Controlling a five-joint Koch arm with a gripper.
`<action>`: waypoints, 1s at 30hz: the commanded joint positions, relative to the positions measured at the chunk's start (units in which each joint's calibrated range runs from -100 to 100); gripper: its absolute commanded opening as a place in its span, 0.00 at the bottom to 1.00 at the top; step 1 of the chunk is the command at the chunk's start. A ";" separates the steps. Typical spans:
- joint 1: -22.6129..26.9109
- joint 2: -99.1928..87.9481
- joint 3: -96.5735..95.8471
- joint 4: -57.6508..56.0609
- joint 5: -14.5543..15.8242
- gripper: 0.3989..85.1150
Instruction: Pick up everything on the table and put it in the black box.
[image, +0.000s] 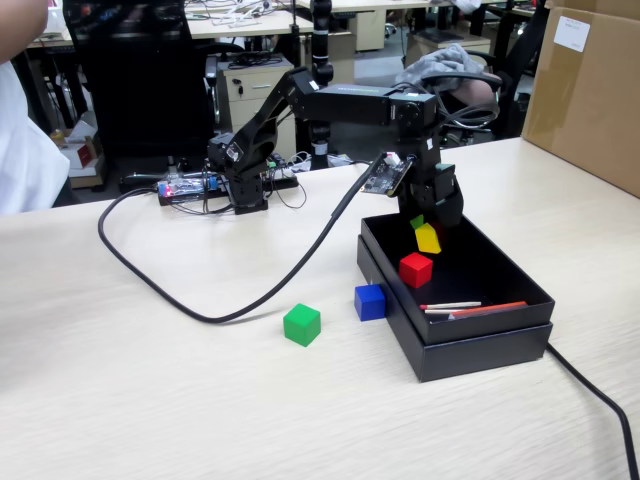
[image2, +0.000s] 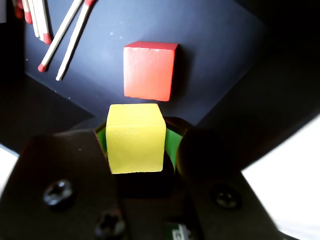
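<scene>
Pincer clamped on yellow cube, held between green-lined fingers above black box. Red cube inside box, just beyond. Blue cube and green cube outside on table, blue touching box wall.

The box was black and the table was light beige. The cubes were yellow, red, blue and green. The sticks were white with red tips.
</scene>
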 joint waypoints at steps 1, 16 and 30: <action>0.83 0.94 3.20 -0.24 0.00 0.17; -1.81 -9.96 -1.06 -0.24 0.10 0.50; -14.46 -39.68 -9.77 -0.24 -2.88 0.55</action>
